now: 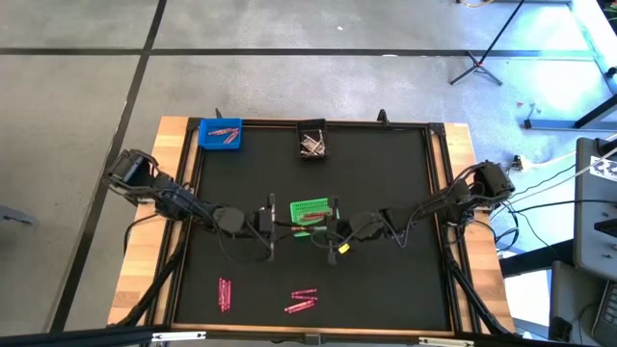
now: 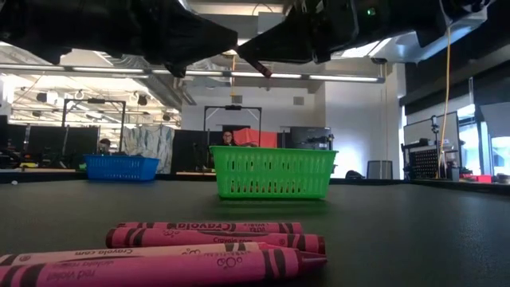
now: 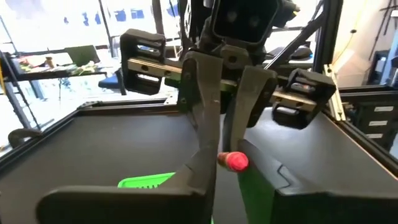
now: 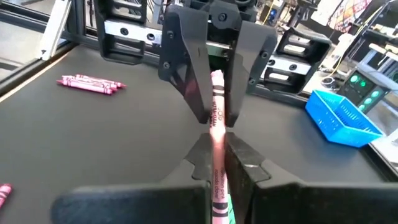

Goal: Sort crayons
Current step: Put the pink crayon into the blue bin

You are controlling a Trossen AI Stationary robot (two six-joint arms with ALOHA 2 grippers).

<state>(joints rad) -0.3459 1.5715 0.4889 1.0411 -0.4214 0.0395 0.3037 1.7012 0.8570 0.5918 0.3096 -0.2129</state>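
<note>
Mid-handoff here, right above the green bin (image 1: 299,204) in the middle of the desk (image 1: 386,173). My right gripper (image 4: 219,149) is clenched on one crayon (image 4: 217,134), a pink one, and holds it by the near end. It sticks straight out past my fingertips toward my left gripper (image 4: 217,118), so the long axis runs arm to arm, clearly tilted, higher at the left gripper.

The left fingers (image 4: 193,93) sit one on each side of the crayon's far end, really snug. Honestly I can't tell if they're actually pinching it or just bracketing it. From the left wrist I'm looking at the crayon end-on, which I'd read as lined up well.

So the whole next move hangs on that far tip. The left needs a real grip before the right lets go, otherwise I'd guess it drops into the green bin. More crayons (image 1: 301,303) lie in small bunches on the desk's near side, well apart from both arms.
</note>
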